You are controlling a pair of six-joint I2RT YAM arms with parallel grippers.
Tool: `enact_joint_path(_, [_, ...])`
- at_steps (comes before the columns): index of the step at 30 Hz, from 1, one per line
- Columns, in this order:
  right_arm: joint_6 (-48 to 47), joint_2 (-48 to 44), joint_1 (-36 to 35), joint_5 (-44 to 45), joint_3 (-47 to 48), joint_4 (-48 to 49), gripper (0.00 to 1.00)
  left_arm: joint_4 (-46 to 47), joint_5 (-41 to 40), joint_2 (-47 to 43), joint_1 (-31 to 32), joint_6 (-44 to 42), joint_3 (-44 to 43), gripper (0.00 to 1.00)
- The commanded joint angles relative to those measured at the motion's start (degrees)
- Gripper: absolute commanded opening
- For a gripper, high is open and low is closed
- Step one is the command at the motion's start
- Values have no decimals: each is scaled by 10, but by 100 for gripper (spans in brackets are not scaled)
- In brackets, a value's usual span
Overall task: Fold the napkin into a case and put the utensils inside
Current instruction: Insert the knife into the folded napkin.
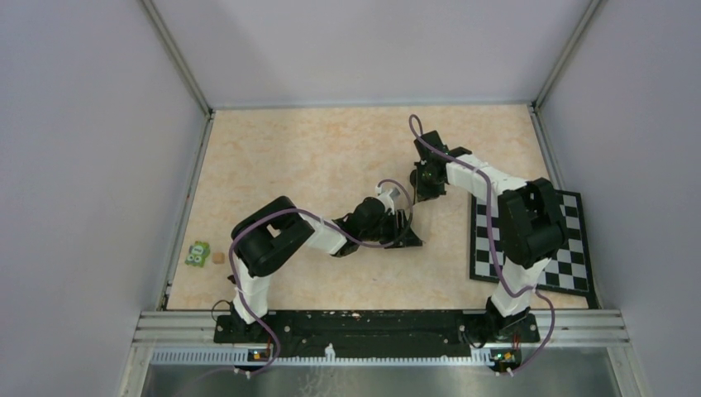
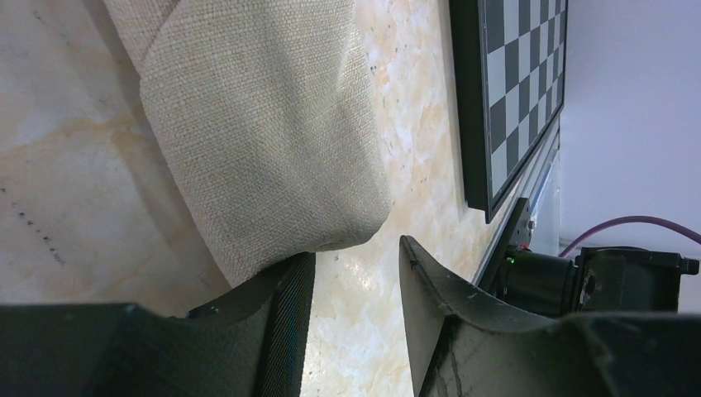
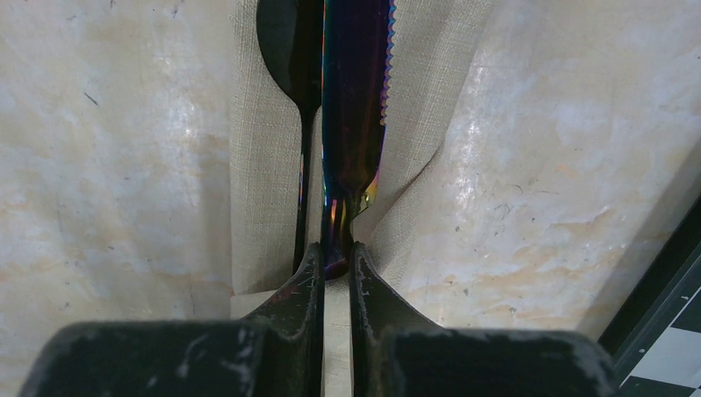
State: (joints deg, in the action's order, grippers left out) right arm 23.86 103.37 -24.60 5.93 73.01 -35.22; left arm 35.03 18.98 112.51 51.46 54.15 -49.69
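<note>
The beige napkin [image 2: 264,124] lies folded on the mottled tabletop; in the top view the arms hide most of it. My left gripper [image 2: 354,252] is open at the cloth's rounded corner. One finger [image 2: 285,306] touches the fold's edge and only bare table shows between the jaws. My right gripper [image 3: 335,252] is shut on the handle end of the purple iridescent knife [image 3: 354,91]. The knife points away over the napkin [image 3: 264,165]. The black spoon [image 3: 285,33] lies alongside it on the left, its thin handle running down beside my left finger.
A black-and-white checkerboard [image 1: 529,240] lies at the table's right edge, close to the right arm. A small green toy [image 1: 197,254] and a tan cube [image 1: 218,258] sit by the left wall. Grey walls close in three sides.
</note>
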Motion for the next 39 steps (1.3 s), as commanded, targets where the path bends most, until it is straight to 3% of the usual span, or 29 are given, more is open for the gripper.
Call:
enact_joint_path(1, [5,-24,-5,3,6,2,0,-9,-18,4,-2,-6,14,48])
enact_joint_path(9, [16,-31,-5,6,3,-13,0,-8,-16,3,-2,-6,14,48])
enact_joint_path(11, [17,-31,-5,10,3,-14,7,-7,-15,3,-2,-7,13,48])
enact_joint_path(17, [1,-5,22,-4,41,-8,41,-7,-13,0,-2,-7,17,48])
enact_joint_path(20, [-7,16,34,-5,69,-7,48,-6,-13,-3,-2,-7,21,48])
enact_joint_path(28, [-15,71,44,-13,122,-2,44,-7,-12,-7,-2,-8,19,48])
enact_joint_path(33, [-24,97,45,-12,146,-2,36,-9,-10,-7,-2,-11,18,48])
enact_joint_path(39, [-34,120,48,4,169,-8,38,-9,-8,-8,-2,-11,19,47])
